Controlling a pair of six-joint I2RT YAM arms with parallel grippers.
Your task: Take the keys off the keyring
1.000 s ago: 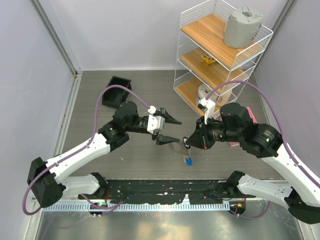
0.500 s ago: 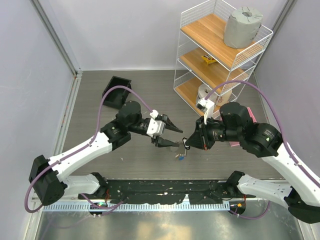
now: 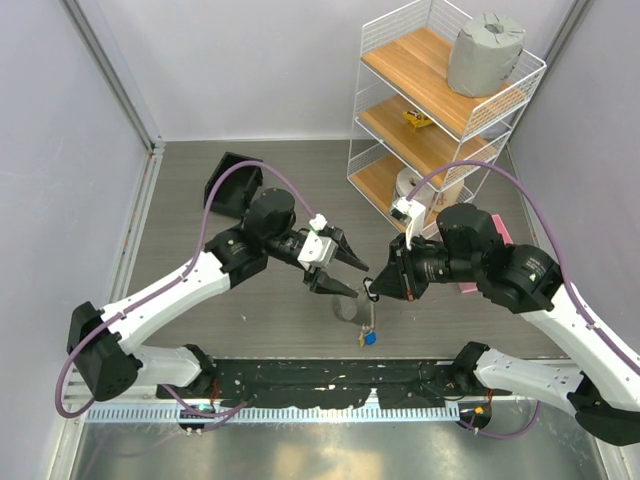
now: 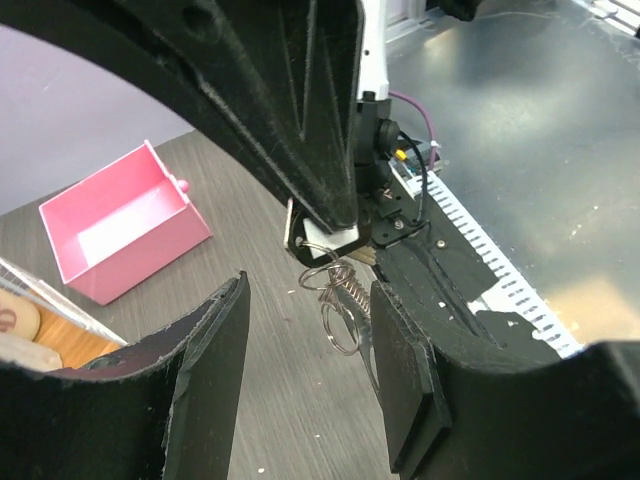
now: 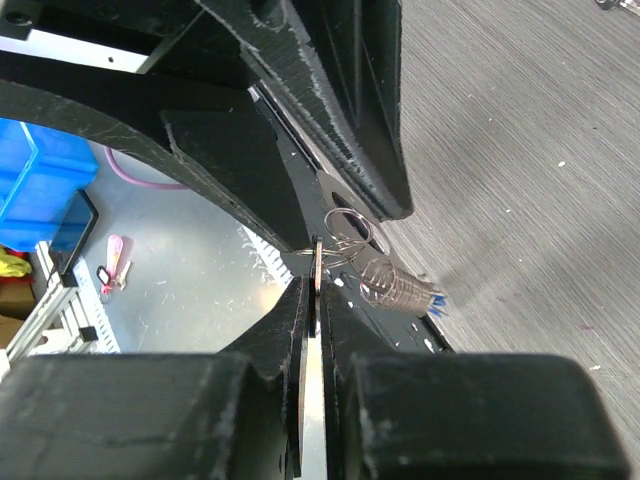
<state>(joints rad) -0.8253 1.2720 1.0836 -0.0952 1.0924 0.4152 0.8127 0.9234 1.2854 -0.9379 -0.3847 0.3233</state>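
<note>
Grey table (image 3: 180, 200), keyring (image 4: 338, 300) in right tool (image 3: 371, 291)

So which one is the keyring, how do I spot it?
Look at the middle of the grey table. The right arm's tool pinches a thin silver keyring that dangles below it. Nothing else there hangs, and a tiny blue key sits at its bottom.

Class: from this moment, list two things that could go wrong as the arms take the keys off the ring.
1. The right gripper pinches the keyring by a thin edge; a tug might slip it free.
2. The blue key dangles loose and small, so the open left gripper may close on nothing.
</note>
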